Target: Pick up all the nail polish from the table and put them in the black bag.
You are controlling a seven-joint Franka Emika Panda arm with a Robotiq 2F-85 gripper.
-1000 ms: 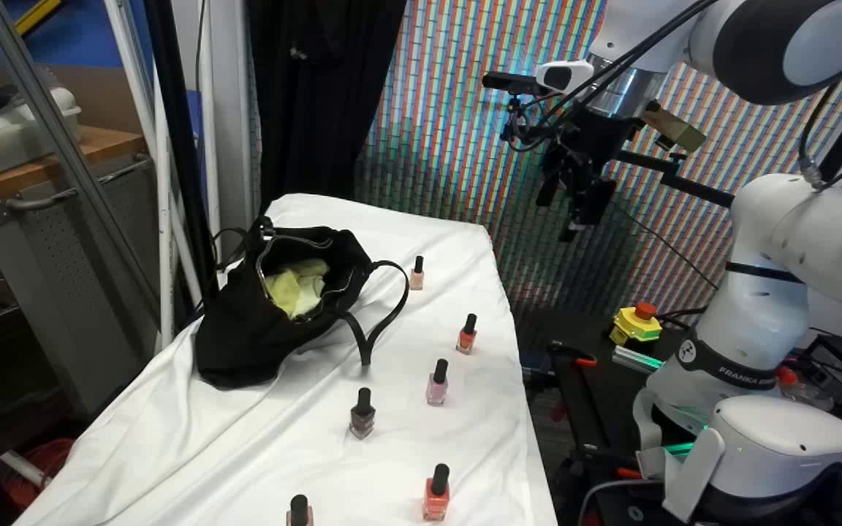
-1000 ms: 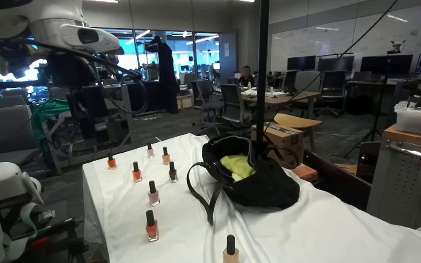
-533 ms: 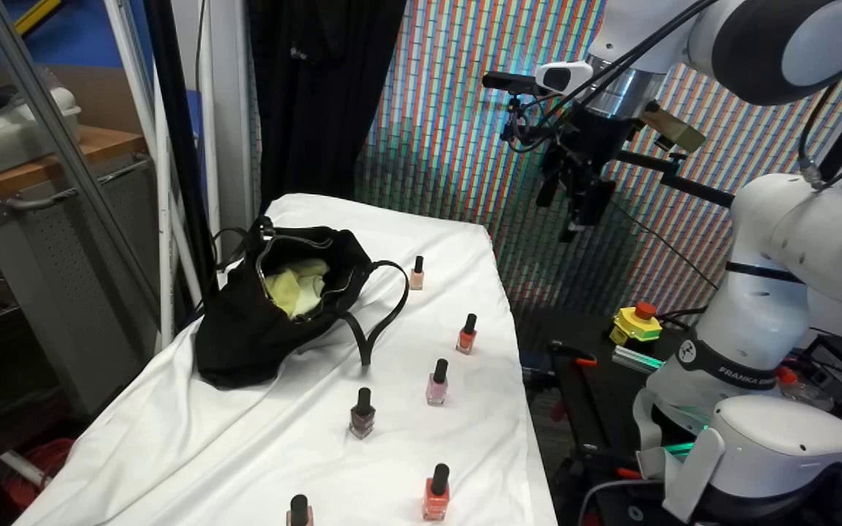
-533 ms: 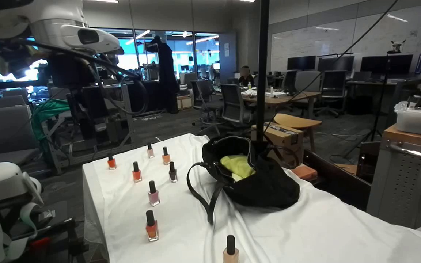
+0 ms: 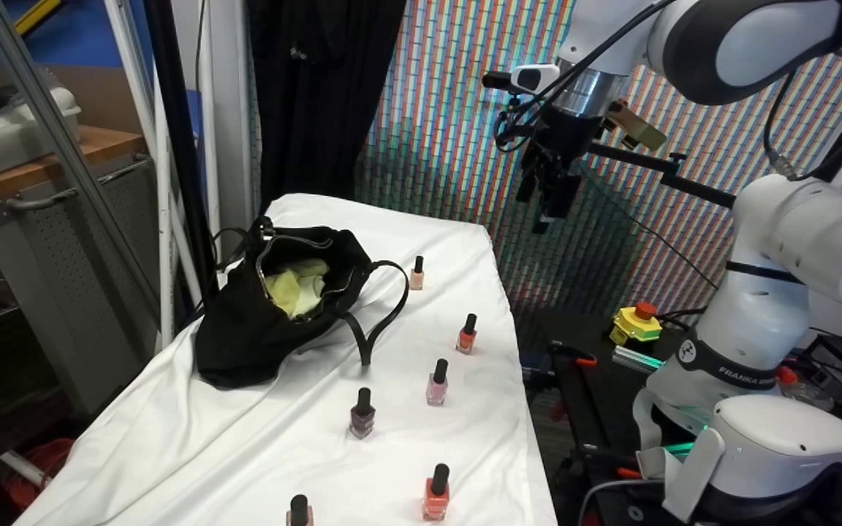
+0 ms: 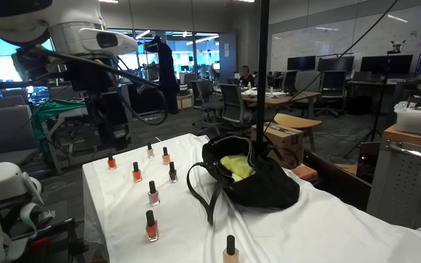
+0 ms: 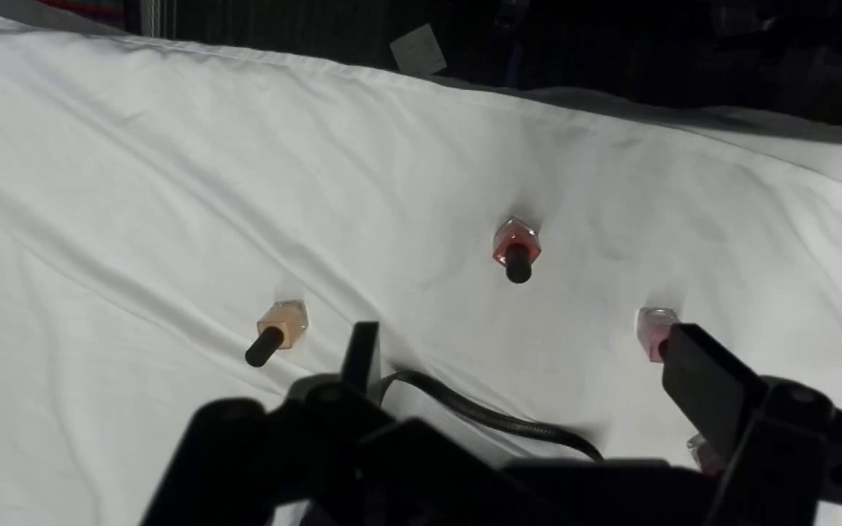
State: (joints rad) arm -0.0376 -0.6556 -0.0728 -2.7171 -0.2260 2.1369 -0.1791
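Several small nail polish bottles with black caps stand upright, spread over the white-draped table (image 5: 392, 467). Among them are a peach one (image 5: 417, 279), a red one (image 5: 466, 341), a pink one (image 5: 436, 391), a dark one (image 5: 362, 422) and a coral one (image 5: 435, 502). The black bag (image 6: 269, 190) slouches on the cloth with its mouth open and yellow-green contents inside; only its handle (image 7: 479, 413) shows in the wrist view. High above the table's edge hangs my gripper (image 7: 523, 340), jaws wide apart and nothing between them. Its right finger partly covers the pink bottle.
A yellow box with a red button (image 5: 636, 323) sits beside the robot's base. Behind the bag, a black pole (image 6: 263, 73) rises near a cardboard box (image 6: 287, 144). A grey cart (image 5: 85, 256) stands past the table's far side.
Over the last half second the arm has swung toward the table, leftward in an exterior view, carrying the gripper nearer the bottles. The bottles and the bag have stayed put.
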